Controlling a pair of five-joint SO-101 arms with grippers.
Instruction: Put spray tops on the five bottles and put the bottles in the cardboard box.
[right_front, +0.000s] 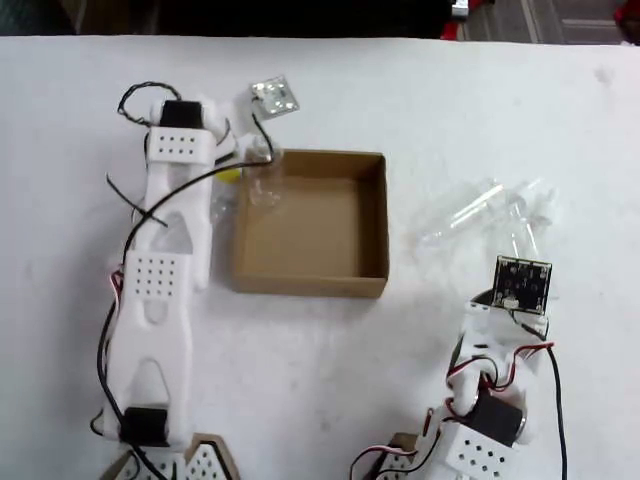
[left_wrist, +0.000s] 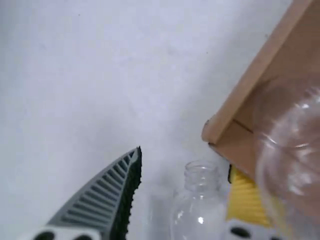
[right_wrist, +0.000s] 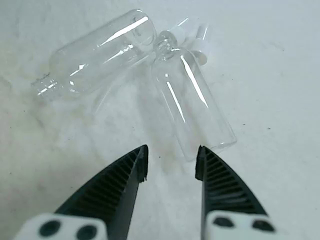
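Observation:
The open cardboard box sits mid-table, and its corner is close to my left gripper. That gripper is open at the box's far left corner. A clear bottle with a bare neck stands between its grey finger and yellow finger, close to the yellow one. A second clear bottle blurs over the box wall. My right gripper is open just short of two clear bottles lying on the table. One bottle has a bare neck; the other has a white spray top at its neck.
The left wrist's camera board is beyond the box's far left corner. The lying bottles are to the right of the box, with the right arm on their near side. The left arm stretches along the box's left side.

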